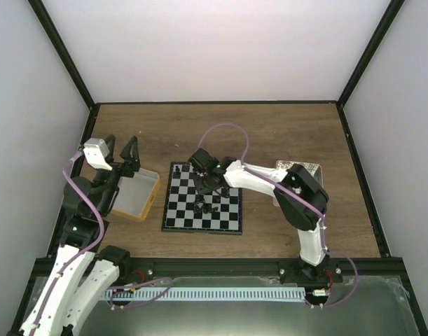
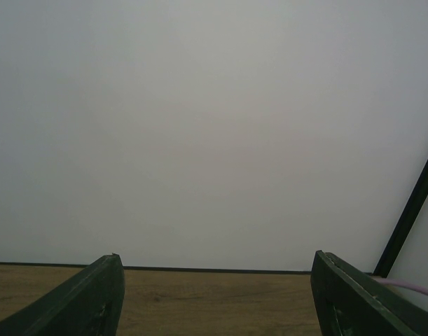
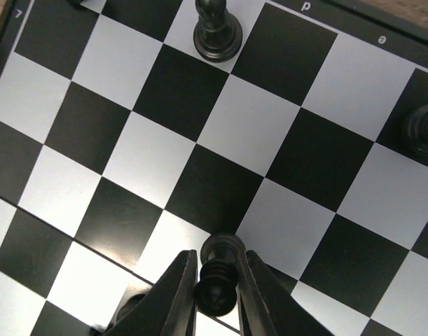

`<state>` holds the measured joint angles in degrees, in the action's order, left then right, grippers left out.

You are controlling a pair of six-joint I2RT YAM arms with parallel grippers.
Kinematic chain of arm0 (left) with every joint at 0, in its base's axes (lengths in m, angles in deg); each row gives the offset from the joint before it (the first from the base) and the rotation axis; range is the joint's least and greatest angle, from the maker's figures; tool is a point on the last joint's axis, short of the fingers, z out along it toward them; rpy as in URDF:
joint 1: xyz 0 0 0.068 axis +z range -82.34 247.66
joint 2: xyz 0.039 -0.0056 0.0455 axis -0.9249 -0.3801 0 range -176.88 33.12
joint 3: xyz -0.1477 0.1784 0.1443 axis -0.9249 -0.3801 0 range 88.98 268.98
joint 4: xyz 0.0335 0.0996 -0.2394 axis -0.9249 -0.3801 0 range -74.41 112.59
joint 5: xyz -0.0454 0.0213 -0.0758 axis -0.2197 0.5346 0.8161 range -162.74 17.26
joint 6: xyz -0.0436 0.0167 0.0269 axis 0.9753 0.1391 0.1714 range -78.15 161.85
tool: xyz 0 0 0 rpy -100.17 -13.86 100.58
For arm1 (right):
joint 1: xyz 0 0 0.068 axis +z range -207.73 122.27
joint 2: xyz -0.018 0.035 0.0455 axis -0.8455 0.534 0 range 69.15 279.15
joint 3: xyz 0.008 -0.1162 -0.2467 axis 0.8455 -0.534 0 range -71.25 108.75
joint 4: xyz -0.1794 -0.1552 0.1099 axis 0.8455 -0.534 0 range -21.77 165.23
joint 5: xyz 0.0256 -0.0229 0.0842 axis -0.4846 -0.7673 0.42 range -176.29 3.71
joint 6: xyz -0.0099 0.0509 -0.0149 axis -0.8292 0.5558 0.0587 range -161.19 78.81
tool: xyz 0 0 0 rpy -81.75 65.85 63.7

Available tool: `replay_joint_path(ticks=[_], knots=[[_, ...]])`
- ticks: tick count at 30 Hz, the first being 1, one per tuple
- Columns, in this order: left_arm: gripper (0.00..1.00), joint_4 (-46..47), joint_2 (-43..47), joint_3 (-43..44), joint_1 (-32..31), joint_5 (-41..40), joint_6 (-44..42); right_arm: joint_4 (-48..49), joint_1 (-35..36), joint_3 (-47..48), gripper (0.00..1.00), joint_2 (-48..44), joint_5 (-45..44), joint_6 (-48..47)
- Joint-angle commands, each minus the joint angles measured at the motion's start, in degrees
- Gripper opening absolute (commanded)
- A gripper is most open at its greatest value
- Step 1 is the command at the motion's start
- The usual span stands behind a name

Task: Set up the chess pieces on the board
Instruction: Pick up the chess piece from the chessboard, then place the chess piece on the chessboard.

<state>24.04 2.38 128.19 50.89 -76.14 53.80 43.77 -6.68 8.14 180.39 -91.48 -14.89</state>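
Since the wooden table [image 1: 284, 133] carries everything, start there. The board [image 1: 177, 210] lies flat at its middle, and the yellow-rimmed tray [image 1: 152, 192] sits just to the board's left, apart from it.

Left gripper [image 1: 122, 145]: raised above the tray, jaws spread wide with nothing between them. Its wrist camera shows only the back wall and the far table edge.

Right gripper [image 3: 217, 259]: reached out over the board and closed on a black piece [image 3: 216, 290], one finger pressed to each side. The piece hangs over the seam between a white and a black square. Cannot tell from these views whether its base touches the board.

Other chess pieces [image 1: 205, 207] lie in a small cluster mid-board. The wrist view shows one [image 3: 215, 31] upright on a white square near the lettered border and another [image 3: 422, 129] at the frame's right edge. Both are well apart from the gripped one.

Risks, as I judge them:
- The grip sits high on a tiny, round-bodied figure, so any tilt in the jaws could tip it over on release.
- Letting go above the seam would leave it straddling two squares.
- Uneven opening of the fingers could drag the base sideways.
- A low sweep across the board could knock into the mid-board cluster.
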Motion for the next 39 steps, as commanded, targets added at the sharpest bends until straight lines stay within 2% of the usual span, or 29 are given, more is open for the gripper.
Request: replay_joint_path(ticks=[1,19,32,36,39], knots=[[0.75,0.65,0.25,0.61,0.34,0.28,0.36,0.06,-0.46,3.1,0.16,0.66,-1.3,-0.1],[0.75,0.57,0.33,0.69,0.43,-0.11,0.1,-0.08,-5.36,16.12,0.16,8.87,-4.2,-3.39],[0.75,0.48,0.41,0.69,0.43,-0.12,0.01,-0.01,-6.13,16.59,0.16,11.39,-2.03,-3.86],[0.75,0.48,0.42,0.75,0.43,-0.08,0.0,-0.14,-6.22,16.67,0.19,11.34,-1.86,-3.83],[0.75,0.49,0.51,0.66,0.43,-0.03,-0.02,0.14,-6.16,16.65,0.28,10.5,-1.45,-3.66]])
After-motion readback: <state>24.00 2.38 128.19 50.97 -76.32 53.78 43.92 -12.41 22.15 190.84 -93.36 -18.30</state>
